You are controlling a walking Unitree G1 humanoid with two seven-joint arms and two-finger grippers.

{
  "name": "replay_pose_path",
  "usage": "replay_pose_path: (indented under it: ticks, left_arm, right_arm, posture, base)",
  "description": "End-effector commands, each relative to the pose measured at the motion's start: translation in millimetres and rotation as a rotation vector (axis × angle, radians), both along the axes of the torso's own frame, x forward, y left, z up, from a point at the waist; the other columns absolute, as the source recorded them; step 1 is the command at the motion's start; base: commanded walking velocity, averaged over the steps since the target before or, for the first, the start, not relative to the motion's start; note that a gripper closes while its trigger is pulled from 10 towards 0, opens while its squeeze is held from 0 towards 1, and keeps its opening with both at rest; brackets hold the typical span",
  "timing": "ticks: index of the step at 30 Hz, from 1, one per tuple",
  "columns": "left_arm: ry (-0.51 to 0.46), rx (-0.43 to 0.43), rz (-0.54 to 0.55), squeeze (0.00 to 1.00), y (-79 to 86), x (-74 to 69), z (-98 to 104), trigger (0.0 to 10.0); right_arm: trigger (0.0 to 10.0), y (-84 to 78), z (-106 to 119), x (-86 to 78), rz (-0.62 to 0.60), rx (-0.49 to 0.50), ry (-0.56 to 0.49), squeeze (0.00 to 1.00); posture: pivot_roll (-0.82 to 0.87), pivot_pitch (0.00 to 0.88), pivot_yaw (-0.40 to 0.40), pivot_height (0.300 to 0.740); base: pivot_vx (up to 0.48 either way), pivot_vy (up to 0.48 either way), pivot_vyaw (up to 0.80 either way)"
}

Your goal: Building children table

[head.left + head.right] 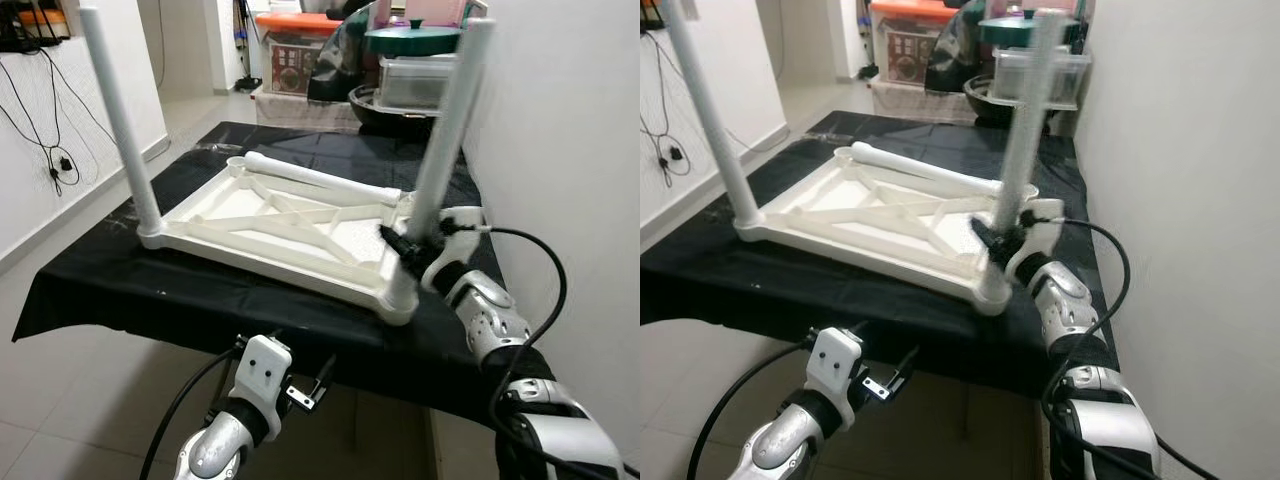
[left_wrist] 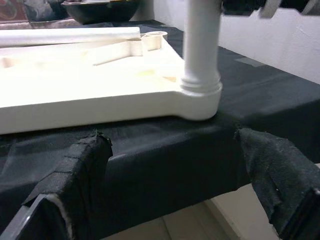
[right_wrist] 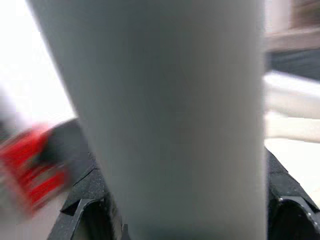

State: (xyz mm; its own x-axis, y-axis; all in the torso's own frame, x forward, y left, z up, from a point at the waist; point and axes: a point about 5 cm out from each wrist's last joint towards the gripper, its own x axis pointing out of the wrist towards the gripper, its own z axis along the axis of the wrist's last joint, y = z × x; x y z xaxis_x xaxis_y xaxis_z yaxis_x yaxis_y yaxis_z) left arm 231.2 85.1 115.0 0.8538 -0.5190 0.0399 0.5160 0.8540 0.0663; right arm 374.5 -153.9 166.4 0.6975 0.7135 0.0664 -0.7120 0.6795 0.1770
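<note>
Gripping the near-right leg [image 1: 447,135] low down, my right gripper [image 1: 400,243] has its black fingers clamped on either side of the white tube, just above the corner socket where the leg stands upright. My left gripper [image 1: 310,388] hangs just in front of the bench's front edge, fingers spread apart and holding nothing, pointed toward that same corner. The white tabletop [image 1: 290,235] lies upside down on the black cloth [image 1: 120,275] covering the bench, ribs facing up. A second leg [image 1: 118,110] stands upright in the near-left corner. A third leg [image 1: 318,178] lies loose along the far edge, seemingly resting on the frame.
</note>
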Motion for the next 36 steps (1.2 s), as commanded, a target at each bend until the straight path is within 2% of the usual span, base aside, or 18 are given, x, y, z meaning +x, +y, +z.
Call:
replay_pose_path:
  ticks: [1, 4, 8, 9, 13, 15, 16, 18, 19, 21, 23, 25, 26, 28, 29, 31, 34, 36]
  left_arm:
    - [0.011, 0.013, -0.002, 0.00, 0.7, -0.3, -3, 10.0]
    - [0.010, 0.013, 0.000, 0.00, 0.8, -0.3, -3, 10.0]
    - [0.010, 0.012, 0.001, 0.00, 0.8, -0.4, -3, 10.0]
    - [0.011, 0.012, 0.002, 0.00, 0.7, -0.6, -3, 10.0]
    - [0.011, 0.010, 0.003, 0.00, 0.5, -0.4, -3, 10.0]
    - [0.011, 0.010, 0.003, 0.00, 0.5, -0.3, -3, 10.0]
    - [0.012, 0.009, 0.004, 0.00, 0.3, -0.2, -3, 10.0]
    - [0.012, 0.009, 0.004, 0.00, 0.3, -0.2, -3, 10.0]
    - [0.012, 0.008, 0.004, 0.00, 0.3, -0.1, -3, 10.0]
    - [0.013, 0.006, 0.003, 0.00, 0.1, 0.1, -3, 10.0]
    - [0.013, 0.006, 0.003, 0.00, 0.1, 0.1, -3, 10.0]
    - [0.014, 0.005, 0.001, 0.00, 0.0, 0.4, -3, 10.0]
    - [0.014, 0.005, 0.001, 0.00, 0.0, 0.4, -3, 10.0]
    - [0.014, 0.005, 0.000, 0.00, -0.1, 0.6, -3, 10.0]
    - [0.014, 0.005, 0.000, 0.00, -0.1, 0.6, -3, 10.0]
    - [0.013, 0.006, 0.001, 0.00, 0.1, 0.7, -2, 10.0]
    - [0.012, 0.007, 0.002, 0.00, 0.3, 0.8, -2, 10.0]
    - [0.013, 0.007, 0.002, 0.00, 0.4, 0.7, -2, 10.0]
  right_arm:
    - [10.0, 18.7, -6, -6.0, 0.181, -0.044, 0.019, 0.00]
    - [10.0, 27.5, -4, -6.7, 0.265, -0.076, 0.009, 0.00]
    - [10.0, 30.7, -2, -5.8, 0.278, -0.083, 0.000, 0.00]
    - [0.0, 34.4, 2, -3.8, 0.273, -0.076, -0.017, 0.00]
    - [0.0, 38.1, 10, 1.9, 0.201, -0.008, -0.029, 0.00]
    - [0.0, 37.7, 11, 2.3, 0.189, -0.004, -0.031, 0.00]
    - [0.0, 34.4, 8, 5.6, 0.100, -0.021, -0.021, 0.00]
    - [0.0, 34.4, 8, 5.6, 0.100, -0.021, -0.021, 0.00]
    - [0.0, 28.7, 5, 10.1, -0.026, -0.039, -0.007, 0.00]
    - [0.0, 4.4, -4, 19.8, -0.415, -0.068, 0.064, 0.00]
    - [0.0, 4.4, -4, 19.8, -0.415, -0.068, 0.064, 0.00]
    - [0.0, -36.8, -18, 17.7, -0.908, -0.124, 0.146, 0.00]
    - [0.0, -36.8, -18, 17.7, -0.908, -0.124, 0.146, 0.00]
    - [0.0, -62.6, -26, 6.9, -1.233, -0.169, 0.175, 0.00]
    - [0.0, -62.6, -26, 6.9, -1.233, -0.169, 0.175, 0.00]
    - [0.0, -66.5, -31, -1.1, -1.391, -0.159, 0.202, 0.00]
    - [0.0, -64.7, -33, -2.9, -1.420, -0.150, 0.212, 0.00]
    - [0.0, -49.8, -38, -3.0, -1.437, -0.135, 0.247, 0.00]
  posture:
    - [0.22, 0.000, -0.058, 0.740]
    - [0.22, 0.000, -0.060, 0.740]
    - [0.22, 0.000, -0.060, 0.740]
    - [0.22, 0.000, -0.060, 0.740]
    - [0.22, 0.000, -0.062, 0.740]
    - [0.22, 0.000, -0.062, 0.740]
    - [0.22, 0.000, -0.064, 0.740]
    - [0.22, 0.000, -0.064, 0.740]
    - [0.21, 0.000, -0.061, 0.740]
    - [0.21, 0.000, -0.064, 0.740]
    - [0.21, 0.000, -0.064, 0.740]
    - [0.21, 0.000, -0.060, 0.740]
    - [0.21, 0.000, -0.060, 0.740]
    - [0.21, 0.000, -0.061, 0.740]
    - [0.21, 0.000, -0.061, 0.740]
    - [0.21, 0.000, -0.064, 0.740]
    - [0.21, 0.000, -0.062, 0.740]
    - [0.21, 0.000, -0.061, 0.740]
  base:
    - [0.000, 0.000, 0.00]
    - [0.000, 0.000, 0.00]
    - [0.000, 0.000, 0.00]
    - [0.000, 0.000, 0.00]
    - [0.000, 0.000, 0.00]
    - [0.000, 0.000, 0.00]
    - [0.000, 0.000, 0.00]
    - [0.000, 0.000, 0.00]
    - [0.000, 0.000, 0.00]
    - [0.000, 0.000, 0.00]
    - [0.000, 0.000, 0.00]
    - [0.000, 0.000, 0.00]
    - [0.000, 0.000, 0.00]
    - [0.000, 0.000, 0.00]
    - [0.000, 0.000, 0.00]
    - [0.000, 0.000, 0.00]
    - [0.000, 0.000, 0.00]
    - [0.000, 0.000, 0.00]
